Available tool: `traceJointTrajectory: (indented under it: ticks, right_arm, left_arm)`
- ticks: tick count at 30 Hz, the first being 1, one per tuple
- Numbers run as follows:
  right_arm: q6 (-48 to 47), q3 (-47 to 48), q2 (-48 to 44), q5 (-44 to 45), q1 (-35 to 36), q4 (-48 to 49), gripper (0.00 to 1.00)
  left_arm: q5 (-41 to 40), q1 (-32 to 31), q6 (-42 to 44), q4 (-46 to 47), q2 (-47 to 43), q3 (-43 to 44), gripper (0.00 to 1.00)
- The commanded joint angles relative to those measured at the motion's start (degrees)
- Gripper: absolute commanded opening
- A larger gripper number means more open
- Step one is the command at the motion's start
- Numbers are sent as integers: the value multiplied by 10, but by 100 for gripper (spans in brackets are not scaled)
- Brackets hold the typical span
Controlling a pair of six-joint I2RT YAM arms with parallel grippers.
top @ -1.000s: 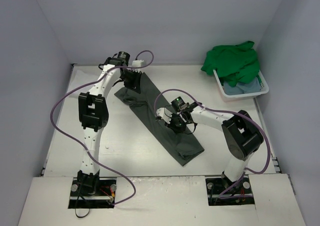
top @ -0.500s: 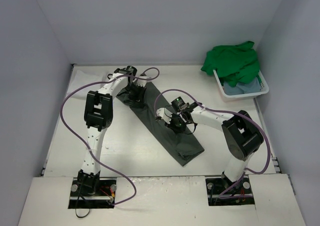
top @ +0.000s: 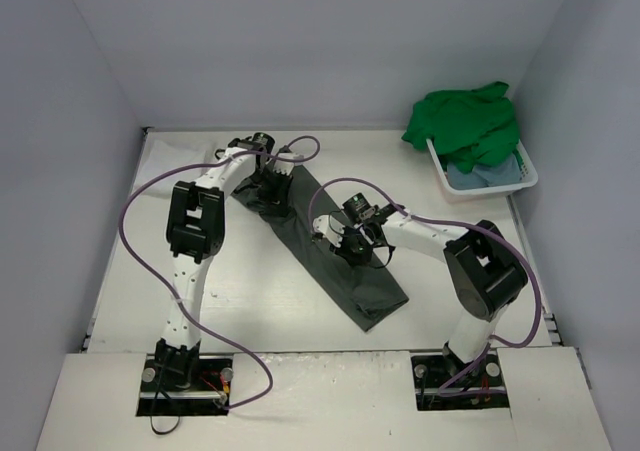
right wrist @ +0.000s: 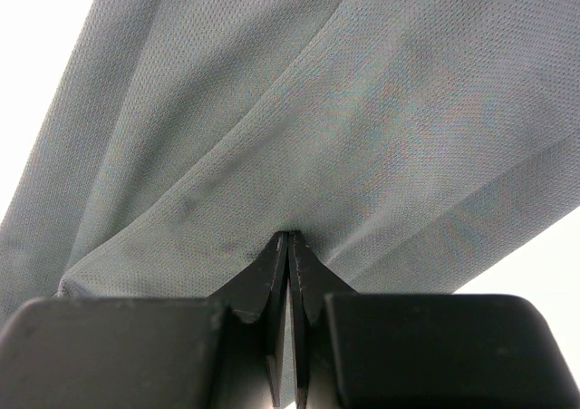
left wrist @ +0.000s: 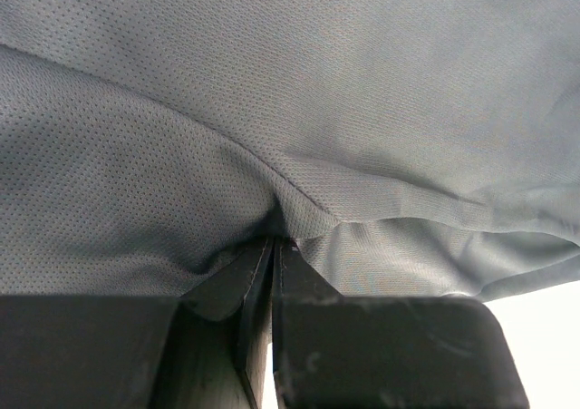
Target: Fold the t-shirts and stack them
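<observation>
Arms on both sides reach out over the white table [top: 250, 271], each bent at the elbow. The left arm rises from its base, folds forward and drops its wrist at the far end of the dark grey-olive t-shirt [top: 375, 291], which lies as a long narrow strip running diagonally from far left to near right across the middle of the table. The left gripper [left wrist: 275, 241] has its jaws pressed together on a small puckered ridge of that fabric, which fills almost the whole of the wrist view. The right arm bends sharply and stretches leftward, low over the table, to the middle of the strip. There the right gripper [right wrist: 288, 237] is likewise closed tight on a pinch of the cloth, with folds fanning away from its tips. A purple cable [top: 125, 211] loops wide off each arm. At the far right corner stands the white plastic basket [top: 528, 176], well apart from both grippers, with the bright green t-shirt [top: 465, 121] heaped over its rim and the light blue t-shirt [top: 478, 178] beneath it.
</observation>
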Motion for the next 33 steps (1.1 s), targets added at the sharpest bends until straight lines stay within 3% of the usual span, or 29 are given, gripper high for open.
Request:
traceJointTrajectory:
  ticks: [1, 12, 24, 25, 31, 33]
  right_arm:
    - [-10, -16, -8, -9, 0, -21, 0]
    - [-2, -6, -28, -3, 82, -62, 0]
    - [17, 70, 44, -1, 155, -62, 0]
    - [17, 76, 57, -2, 156, -62, 0]
    - [12, 106, 100, -2, 162, -60, 0]
    - [11, 111, 107, 1, 162, -59, 0]
  left_arm:
    - [-83, -4, 29, -25, 22, 21, 0]
    - [-113, 9, 49, -54, 86, 119, 0]
    - [-138, 8, 12, -85, 191, 348, 0]
    - [-142, 7, 9, -83, 197, 357, 8]
    - [-142, -9, -8, -83, 220, 389, 17]
    - [-139, -12, -20, -77, 216, 384, 28]
